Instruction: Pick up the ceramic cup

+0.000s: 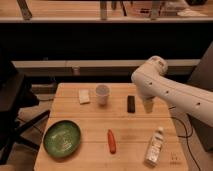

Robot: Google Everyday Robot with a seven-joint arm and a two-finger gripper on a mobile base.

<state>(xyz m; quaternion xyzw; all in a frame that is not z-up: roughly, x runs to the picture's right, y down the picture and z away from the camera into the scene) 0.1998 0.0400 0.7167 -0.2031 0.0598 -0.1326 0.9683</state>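
Ceramic cup [102,93] mouth up; pincer [148,106] apart, over table [131,131].

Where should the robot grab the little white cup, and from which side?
Probably by its upper wall, coming down from above. The ceramic cup stands upright, mouth open, no handle showing, so only its round sides can be pinched. The sponge lies close beside it, so that side is tight. The gripper hangs open on the cup's other side, beyond the black bar.
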